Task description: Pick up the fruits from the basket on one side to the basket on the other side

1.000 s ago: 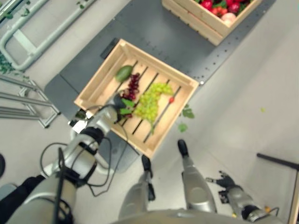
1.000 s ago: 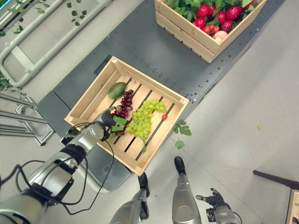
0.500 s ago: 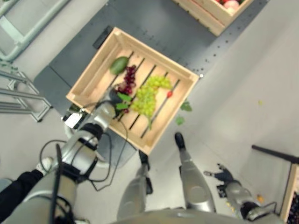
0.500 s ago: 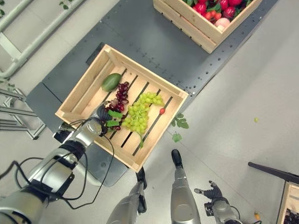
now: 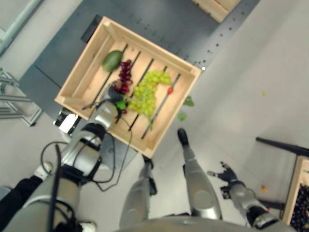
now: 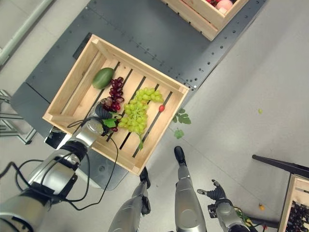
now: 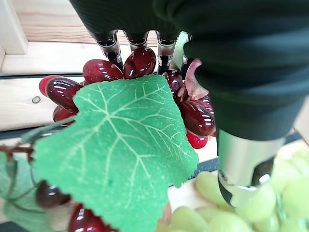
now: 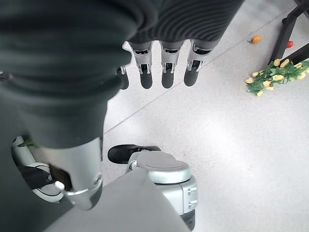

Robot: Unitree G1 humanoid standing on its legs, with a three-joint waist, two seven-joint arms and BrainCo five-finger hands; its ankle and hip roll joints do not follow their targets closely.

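My left hand [image 6: 103,112] is down inside the wooden crate [image 6: 72,82] in front of me. Its fingers [image 7: 112,44] and thumb [image 7: 240,164] are spread over a bunch of red grapes [image 7: 140,62] with a big green leaf [image 7: 113,154] on it. The red grapes lie on the slats near the middle of the crate, touching my hand.

Just beside them lies a bunch of green grapes [image 6: 136,106], and my thumb is touching some of those too. A green mango [image 6: 103,78] lies near the far corner of the crate, just beyond the red grapes. A small red fruit [image 6: 161,108] sits on the other side of the green grapes, near the crate's wall.

The crate sits on a dark grey platform [image 6: 149,43]. Another wooden crate [image 6: 203,14] with red and pink fruit stands farther off on the same platform.

My right hand [image 6: 215,193] hangs low over the pale floor [image 6: 241,87], well apart from the crates. Its fingers [image 8: 166,67] are straight and spread, and it holds nothing.
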